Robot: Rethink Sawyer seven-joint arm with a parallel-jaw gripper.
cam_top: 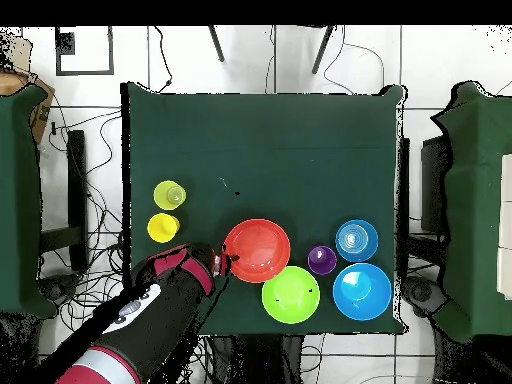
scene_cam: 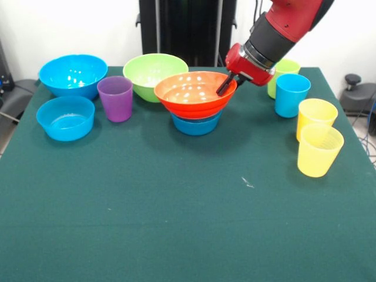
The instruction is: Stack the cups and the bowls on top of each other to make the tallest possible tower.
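Observation:
The wide orange bowl (scene_cam: 195, 94) sits on a small blue bowl (scene_cam: 197, 124) at mid-table, its right rim a little raised. My gripper (scene_cam: 226, 87) is at that right rim, with one dark finger inside the bowl and shut on the rim. In the overhead view the gripper (cam_top: 222, 262) is at the orange bowl's (cam_top: 257, 250) left edge. The purple cup (scene_cam: 115, 98) stands on the table left of the stack. The blue cup (scene_cam: 292, 95), the lime green cup (scene_cam: 284, 73) and two yellow cups (scene_cam: 316, 117) (scene_cam: 319, 150) stand at the right.
The lime green bowl (scene_cam: 154, 75) stands just behind the stack. The large blue bowl (scene_cam: 73, 74) and another small blue bowl (scene_cam: 66, 117) are at the left. The green-covered table (scene_cam: 188, 223) stretches toward the camera.

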